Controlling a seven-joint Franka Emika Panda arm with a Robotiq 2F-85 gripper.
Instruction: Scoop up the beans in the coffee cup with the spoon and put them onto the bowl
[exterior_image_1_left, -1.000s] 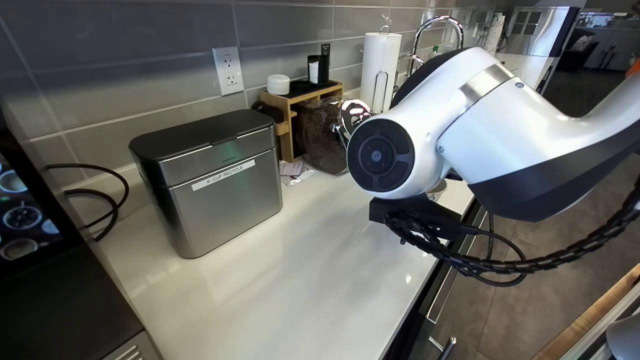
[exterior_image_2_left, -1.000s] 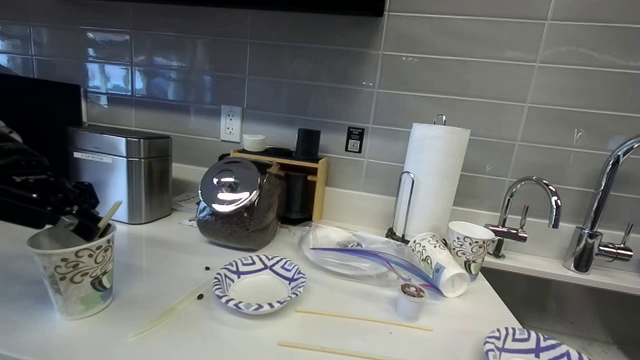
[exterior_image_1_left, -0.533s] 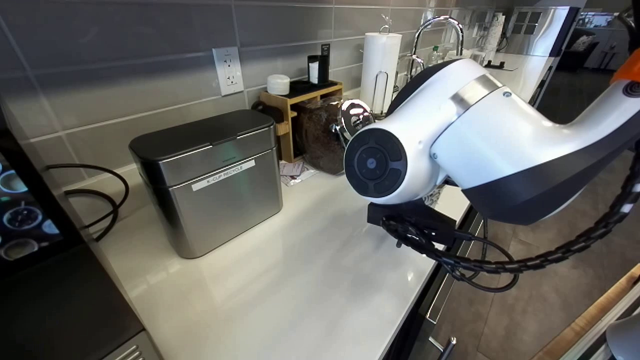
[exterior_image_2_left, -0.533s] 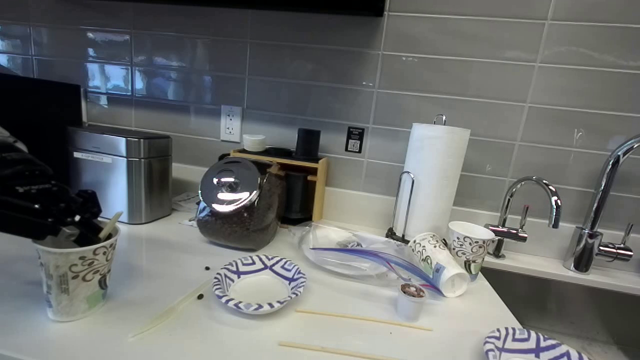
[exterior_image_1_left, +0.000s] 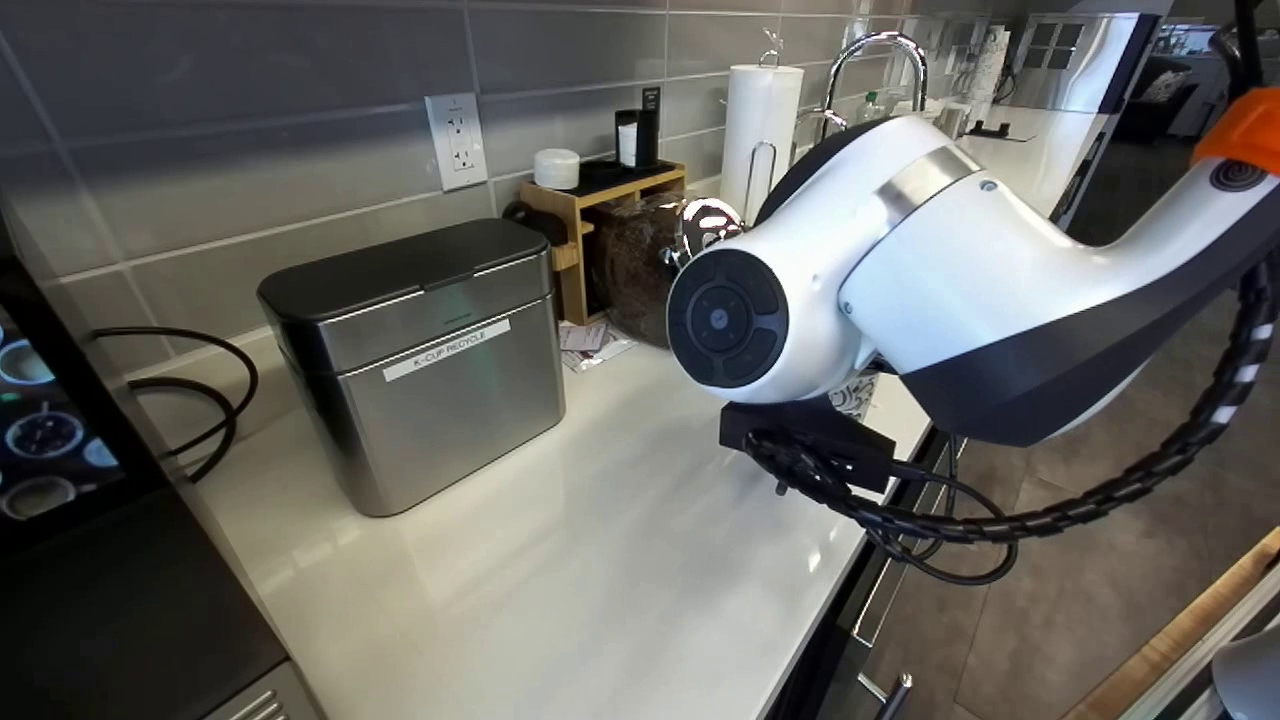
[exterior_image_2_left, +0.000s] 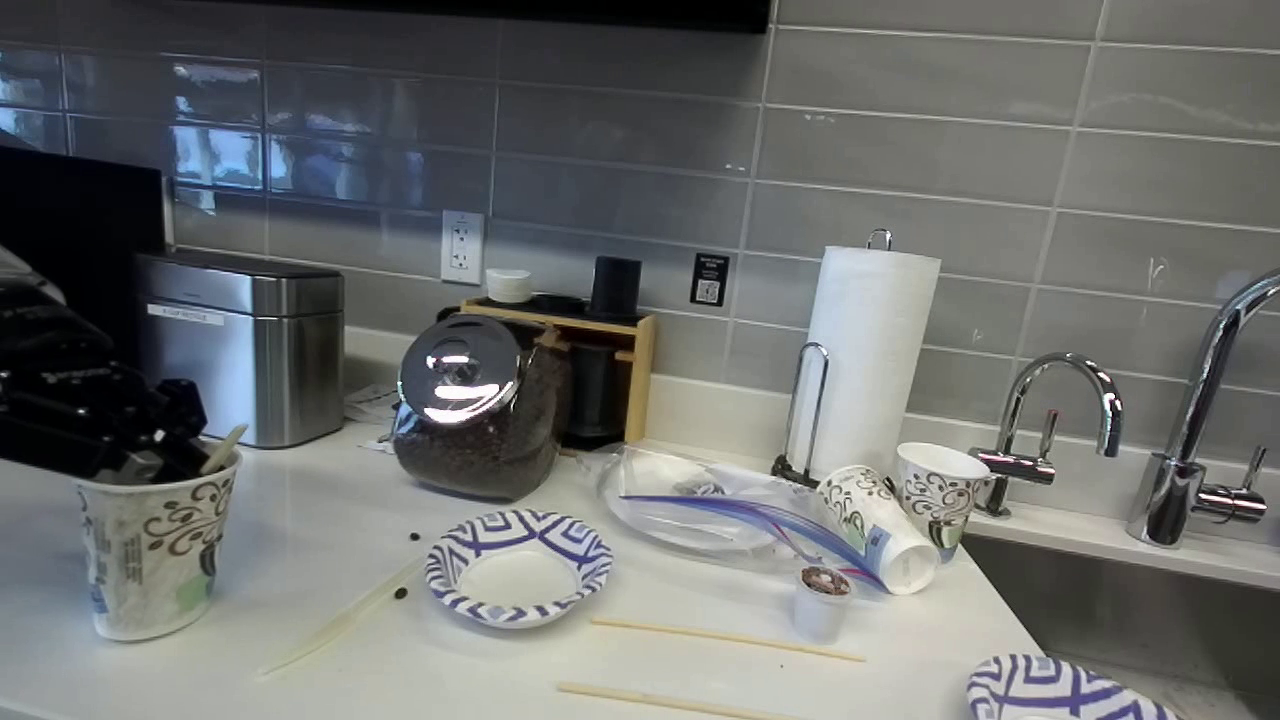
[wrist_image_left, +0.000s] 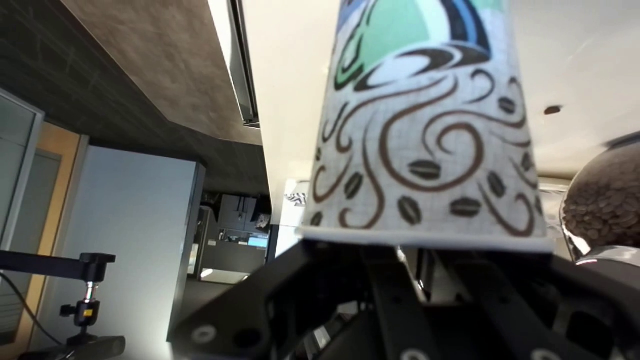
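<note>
Straightening under the closed gripper (exterior_image_2_left: 168, 462), the cup (exterior_image_2_left: 152, 565) is standing upright at the left.

Over the last second it is coming out of a leftward lean, and the spoon (exterior_image_2_left: 222, 451), only its pale handle showing, is sinking lower at the right of the rim. The gripper's tips are sitting at the cup's mouth, beside the handle; whether they are pinching it I cannot tell. The cup's wall is hiding any beans inside. The bowl (exterior_image_2_left: 518, 588) is sitting to the right, well apart, no beans showing in it; two dark specks (exterior_image_2_left: 401, 594), perhaps beans, are lying just left of it. Scooping is probably going on: an upright cup should be making that easier, though a push could be tipping it again.
</note>
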